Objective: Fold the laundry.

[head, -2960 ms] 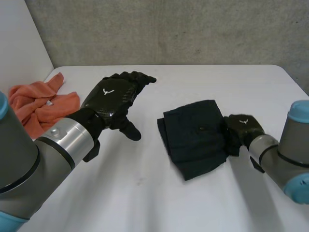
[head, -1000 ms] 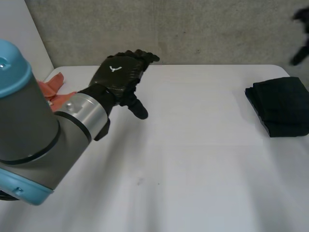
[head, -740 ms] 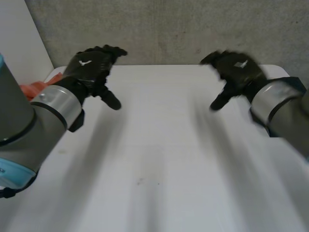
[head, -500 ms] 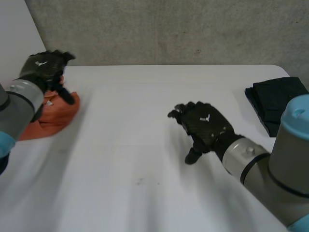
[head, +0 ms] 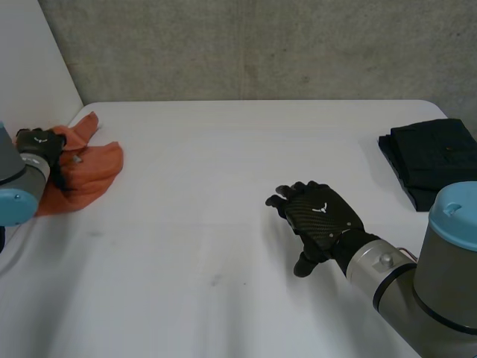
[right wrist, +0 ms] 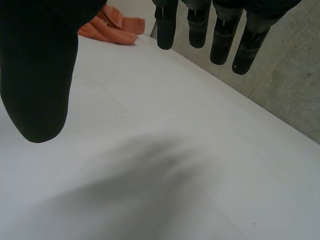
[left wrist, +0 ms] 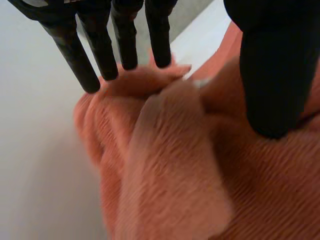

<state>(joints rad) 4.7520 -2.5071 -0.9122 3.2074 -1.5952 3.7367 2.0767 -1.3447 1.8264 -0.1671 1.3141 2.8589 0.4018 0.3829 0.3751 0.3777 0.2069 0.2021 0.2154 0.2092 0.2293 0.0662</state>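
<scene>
A crumpled orange cloth (head: 89,168) lies at the table's far left edge. My left hand (head: 41,142) is down on its left side. In the left wrist view its fingers (left wrist: 125,35) are straight, tips touching a raised ridge of the orange cloth (left wrist: 170,165), while the thumb (left wrist: 272,75) rests on the other side of that ridge, well apart from them. My right hand (head: 324,220) hovers palm down over the bare table right of the middle, fingers (right wrist: 200,25) and thumb (right wrist: 40,75) spread and empty. The orange cloth (right wrist: 117,22) lies far beyond its fingertips.
A dark cloth (head: 432,160), folded into a neat square, lies at the right edge of the white table (head: 223,149). A grey concrete wall runs behind the table.
My left hand swung from the table's middle out to the orange cloth and came down on it. The right hand left the folded dark cloth and came in over the middle right.
</scene>
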